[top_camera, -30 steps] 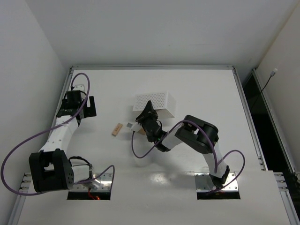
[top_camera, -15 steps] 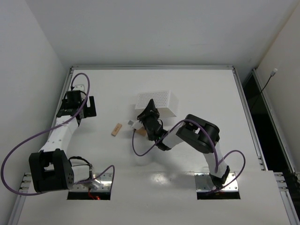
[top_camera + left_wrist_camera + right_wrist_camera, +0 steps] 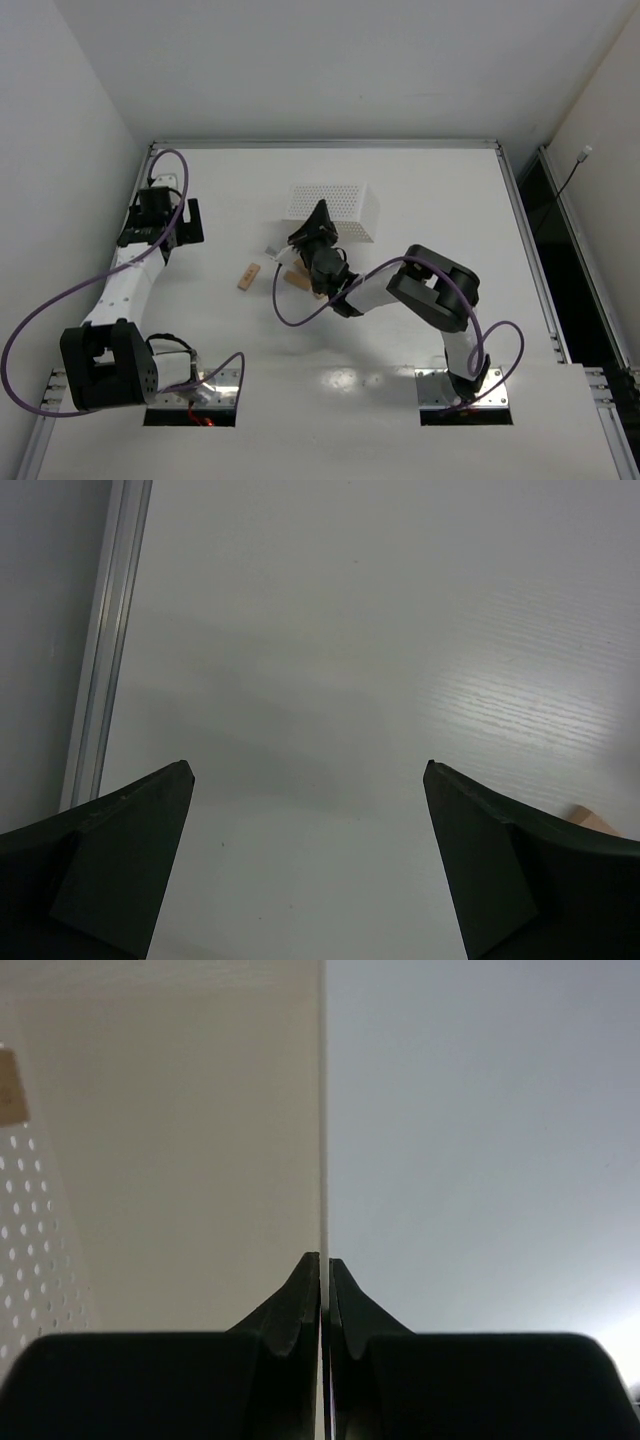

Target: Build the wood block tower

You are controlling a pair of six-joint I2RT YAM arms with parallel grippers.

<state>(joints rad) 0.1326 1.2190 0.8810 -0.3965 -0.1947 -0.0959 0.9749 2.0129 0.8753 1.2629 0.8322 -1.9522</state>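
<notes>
**Right claw** (image 3: 325,1260): fingers pressed together on the thin wall edge of the bin, holding it. The tips are raised at the near wall of the white perforated bin (image 3: 330,205), whose dotted wall fills the lower left edge of the right wrist view.

**Left claw** (image 3: 308,770): fingers spread wide and holding nothing. It hangs over the counter (image 3: 330,630) close to the aluminium rail (image 3: 110,630) at the left side.

**Task objects**: one wood block (image 3: 249,277) lies flat on the counter between the two arms, well apart from both claws. A second wood block (image 3: 298,280) lies just beside the right arm's wrist and is partly hidden by it. A tan block corner shows at the lower right edge of the left wrist view.
</notes>
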